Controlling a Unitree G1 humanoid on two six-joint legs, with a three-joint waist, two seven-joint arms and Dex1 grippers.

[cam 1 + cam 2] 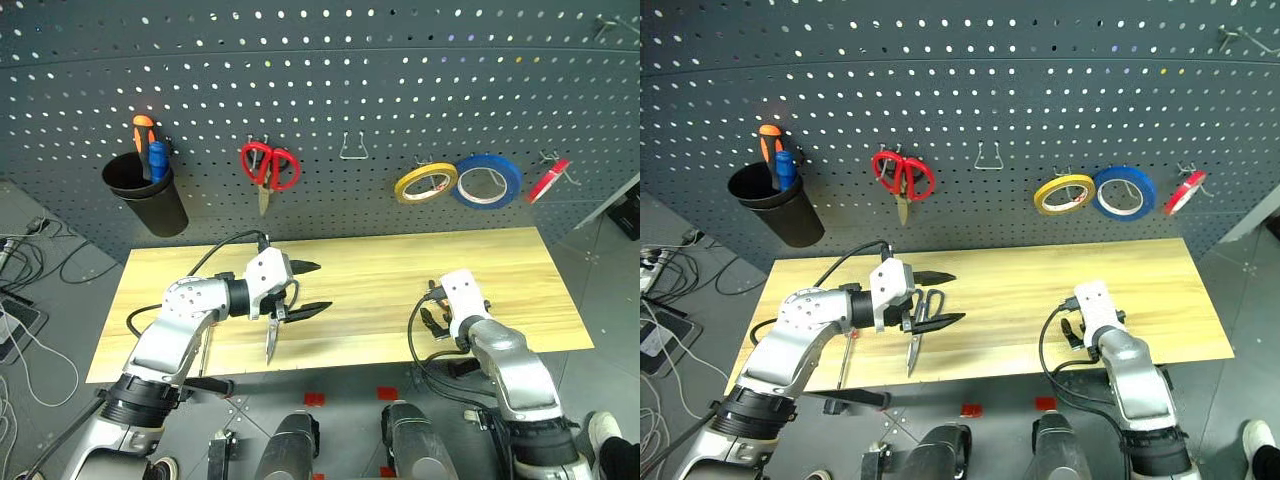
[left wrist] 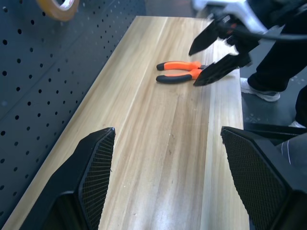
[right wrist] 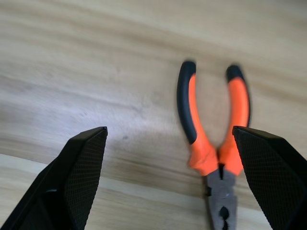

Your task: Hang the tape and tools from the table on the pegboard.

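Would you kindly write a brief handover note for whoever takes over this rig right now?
Left gripper: open, empty, above the dark-handled scissors on the table.
Right gripper: open, empty, over the orange pliers.
Screwdriver lies near the table's front edge.
Done: yellow tape hangs on the pegboard.
Left: hang scissors, pliers, screwdriver.

Black cup [image 1: 148, 197] at nine o'clock holding orange- and blue-handled tools [image 1: 149, 146], red-handled scissors [image 1: 268, 167] at eleven o'clock, empty wire hook [image 1: 354, 148] at twelve o'clock, blue roll [image 1: 487, 181] at two o'clock, red roll [image 1: 548, 180] just beyond, cables [image 1: 22, 290] over grey floor at eight o'clock
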